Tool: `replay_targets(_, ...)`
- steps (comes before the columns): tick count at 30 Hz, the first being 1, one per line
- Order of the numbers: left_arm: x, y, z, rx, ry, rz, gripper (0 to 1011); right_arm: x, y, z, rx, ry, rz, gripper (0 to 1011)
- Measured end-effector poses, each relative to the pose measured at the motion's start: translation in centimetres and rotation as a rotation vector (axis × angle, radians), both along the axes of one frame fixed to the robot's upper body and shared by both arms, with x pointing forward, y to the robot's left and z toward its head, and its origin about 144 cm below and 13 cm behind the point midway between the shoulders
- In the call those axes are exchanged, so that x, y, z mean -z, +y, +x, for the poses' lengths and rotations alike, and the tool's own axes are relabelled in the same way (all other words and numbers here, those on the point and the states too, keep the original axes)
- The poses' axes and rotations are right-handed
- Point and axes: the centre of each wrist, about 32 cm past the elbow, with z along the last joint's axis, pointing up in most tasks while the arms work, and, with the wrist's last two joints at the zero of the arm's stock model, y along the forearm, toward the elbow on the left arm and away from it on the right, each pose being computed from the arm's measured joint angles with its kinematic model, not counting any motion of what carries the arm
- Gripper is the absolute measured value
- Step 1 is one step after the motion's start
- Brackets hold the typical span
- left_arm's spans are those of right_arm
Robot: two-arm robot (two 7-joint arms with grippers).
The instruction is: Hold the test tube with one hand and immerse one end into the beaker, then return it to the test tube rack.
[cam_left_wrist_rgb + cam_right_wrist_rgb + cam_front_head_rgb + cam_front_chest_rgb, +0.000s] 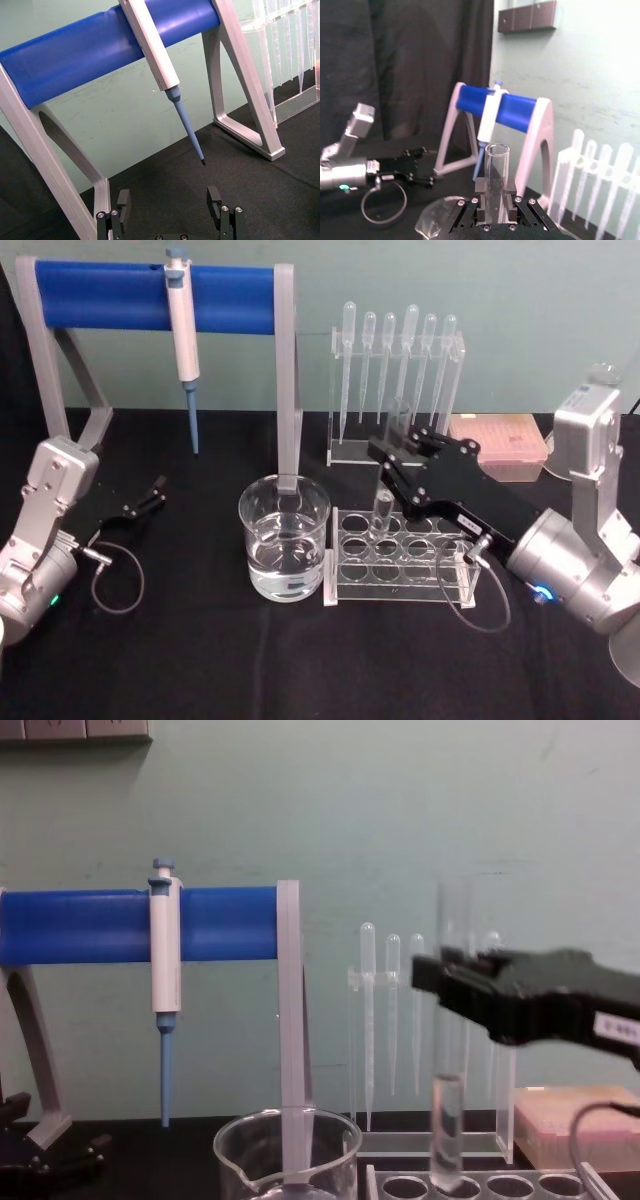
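Note:
The test tube (383, 510) stands upright with its rounded end at a back-row hole of the clear rack (400, 580). How deep it sits in the hole I cannot tell. My right gripper (402, 445) is shut on the tube's upper half. From the chest, the tube (447, 1120) runs down from the gripper (445, 982) to the rack (500, 1185). In the right wrist view the tube's open rim (497, 155) rises above the closed fingers (481, 187). The beaker (285, 540), part full of clear liquid, stands just left of the rack. My left gripper (150, 495) rests open at the far left.
A blue-barred stand (150, 295) with grey legs holds a white-and-blue pipettor (183, 340) behind the beaker; one leg (290, 390) comes down right behind it. A clear holder of plastic pipettes (395, 380) and a pink tip box (500, 445) sit behind the rack.

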Motion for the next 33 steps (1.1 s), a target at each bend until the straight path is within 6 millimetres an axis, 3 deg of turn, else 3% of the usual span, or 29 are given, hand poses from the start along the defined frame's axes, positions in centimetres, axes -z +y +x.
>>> replay_targets(10,0.0,0.0,0.0,0.0,0.0,0.0,1000,1.5,-0.9,-0.1,0.04,0.011,-0.005,225)
replay_targets(33,0.0,0.0,0.0,0.0,0.0,0.0,1000,3.8,-0.2,0.9,0.023,0.025,-0.016,225)
